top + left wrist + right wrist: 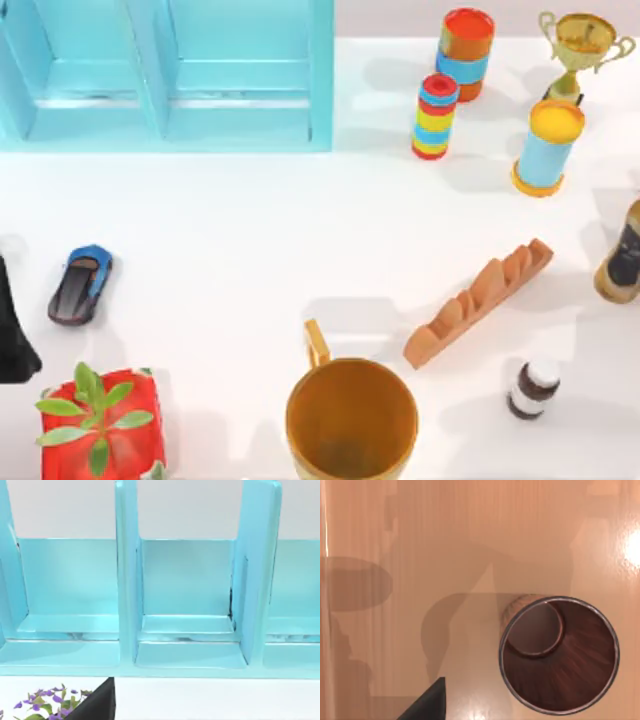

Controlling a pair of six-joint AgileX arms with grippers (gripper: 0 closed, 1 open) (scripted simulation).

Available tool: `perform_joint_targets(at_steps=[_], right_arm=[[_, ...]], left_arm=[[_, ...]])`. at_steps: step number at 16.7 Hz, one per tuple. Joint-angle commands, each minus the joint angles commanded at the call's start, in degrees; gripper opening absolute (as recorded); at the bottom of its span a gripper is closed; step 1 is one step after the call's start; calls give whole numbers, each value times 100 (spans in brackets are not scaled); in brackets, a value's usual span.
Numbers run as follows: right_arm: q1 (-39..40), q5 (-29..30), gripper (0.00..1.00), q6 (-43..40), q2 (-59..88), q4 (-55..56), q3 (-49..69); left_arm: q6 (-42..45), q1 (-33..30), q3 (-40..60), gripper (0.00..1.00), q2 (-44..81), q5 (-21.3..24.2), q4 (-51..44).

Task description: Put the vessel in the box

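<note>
One vessel [559, 655] upright w/ rim wholly in view; pincer states: can't tell.

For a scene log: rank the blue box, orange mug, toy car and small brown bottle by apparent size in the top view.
1. Blue box, cropped yet largest.
2. Orange mug.
3. Toy car.
4. Small brown bottle.

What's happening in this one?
Nothing is gripped yet. The right wrist view looks straight down into the vessel, a small dark brown cup standing upright on a tan surface. The box, light blue with dividers, sits at the table's far left. The left arm is at the table's left edge.
</note>
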Motion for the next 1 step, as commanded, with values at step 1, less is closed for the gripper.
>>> perform_joint_targets(at_steps=[1], right_arm=[[0, 0, 100, 0, 0, 0, 0]], left_arm=[[0, 0, 0, 100, 0, 0, 0]])
